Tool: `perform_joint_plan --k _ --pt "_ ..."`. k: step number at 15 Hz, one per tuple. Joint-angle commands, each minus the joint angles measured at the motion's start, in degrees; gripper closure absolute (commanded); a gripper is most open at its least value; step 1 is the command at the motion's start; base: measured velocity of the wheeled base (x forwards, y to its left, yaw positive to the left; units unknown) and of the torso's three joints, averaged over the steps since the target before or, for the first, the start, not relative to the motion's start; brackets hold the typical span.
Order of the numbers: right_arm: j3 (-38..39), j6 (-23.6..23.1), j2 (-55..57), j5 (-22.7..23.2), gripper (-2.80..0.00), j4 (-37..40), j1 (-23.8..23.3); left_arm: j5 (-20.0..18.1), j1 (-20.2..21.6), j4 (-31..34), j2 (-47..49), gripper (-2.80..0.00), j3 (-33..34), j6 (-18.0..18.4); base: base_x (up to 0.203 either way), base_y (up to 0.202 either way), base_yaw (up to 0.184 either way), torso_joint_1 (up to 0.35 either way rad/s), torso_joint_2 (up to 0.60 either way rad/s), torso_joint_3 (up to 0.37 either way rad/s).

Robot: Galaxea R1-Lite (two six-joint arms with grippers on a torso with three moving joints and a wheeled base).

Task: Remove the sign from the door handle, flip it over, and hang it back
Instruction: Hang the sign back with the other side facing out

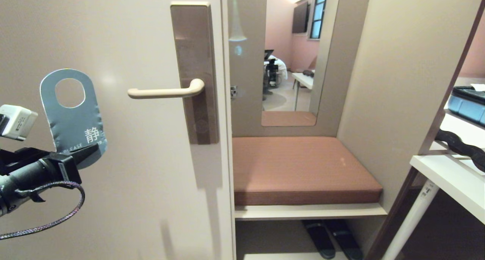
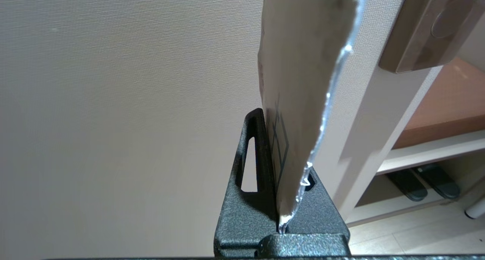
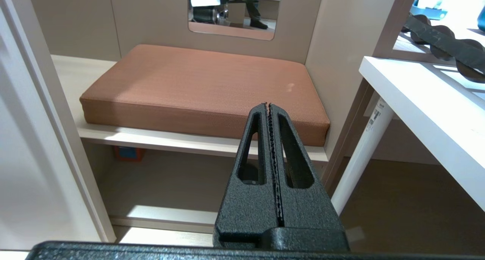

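The sign [image 1: 72,119], a light blue oblong card with a rounded hole at its top, stands upright off to the left of the door handle [image 1: 163,92], its blue face toward me. My left gripper [image 1: 85,154] is shut on the sign's lower end. In the left wrist view the sign [image 2: 303,82] rises edge-on from between the black fingers [image 2: 257,157], its pale face with grey print showing. The cream handle lever on its brown plate [image 1: 195,72] is bare. My right gripper [image 3: 269,112] is shut on nothing, low in front of the bench.
The beige door [image 1: 113,199] fills the left. Right of its edge lies a bench with a brown cushion [image 1: 299,169], a mirror [image 1: 291,51] above and dark slippers [image 1: 329,239] below. A white table [image 1: 451,180] stands at the right.
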State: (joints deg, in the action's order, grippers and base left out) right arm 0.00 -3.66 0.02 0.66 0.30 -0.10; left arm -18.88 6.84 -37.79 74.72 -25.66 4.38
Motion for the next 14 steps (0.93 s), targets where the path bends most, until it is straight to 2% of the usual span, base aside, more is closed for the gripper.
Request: perform_joint_plan --k 1,5,8,14 --pt "0.00 -0.03 -0.02 0.04 0.00 -0.03 0.01 -0.10 -1.12 -0.26 1.56 0.00 -0.91 0.09 0.000 0.000 0.000 0.000 0.00 0.000" --pt "0.00 -0.02 -0.02 0.04 0.00 0.04 0.01 0.54 -5.18 -0.27 1.90 0.00 -2.43 -0.06 0.000 0.000 0.000 0.000 0.00 0.000" --pt "0.00 -0.03 -0.02 0.04 0.00 0.05 0.01 3.54 -8.34 -0.35 2.45 0.00 -2.88 -0.14 0.000 0.000 0.000 0.000 0.00 0.000" --pt "0.00 -0.03 -0.02 0.04 0.00 -0.03 0.01 3.59 -8.90 -0.44 3.42 0.00 -3.45 -0.01 0.000 0.000 0.000 0.000 0.00 0.000"
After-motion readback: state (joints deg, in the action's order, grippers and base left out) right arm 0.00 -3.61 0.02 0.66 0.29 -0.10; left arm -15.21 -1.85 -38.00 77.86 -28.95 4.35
